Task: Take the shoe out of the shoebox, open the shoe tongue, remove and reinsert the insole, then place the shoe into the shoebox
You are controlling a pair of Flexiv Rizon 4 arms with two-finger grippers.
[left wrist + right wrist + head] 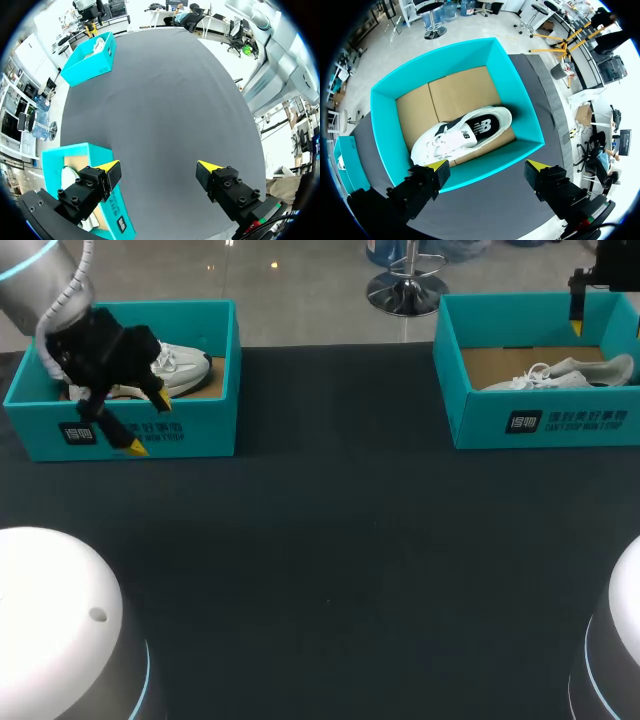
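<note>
Two teal shoeboxes stand at the table's far edge. The left shoebox [205,430] [55,160] holds a white shoe [180,367] [69,181]. My left gripper [148,424] [160,170] hangs open over this box's front wall, holding nothing. The right shoebox [480,420] [517,95] [92,62] holds a white shoe [565,373] [465,131] standing upright on the cardboard floor. High above that box my right gripper [577,325] [487,170] stands open and empty, with the shoe ahead of its fingers.
The black tablecloth [330,540] [170,100] stretches between and in front of the two boxes. The white arm bases [60,630] sit at the near left and near right corners.
</note>
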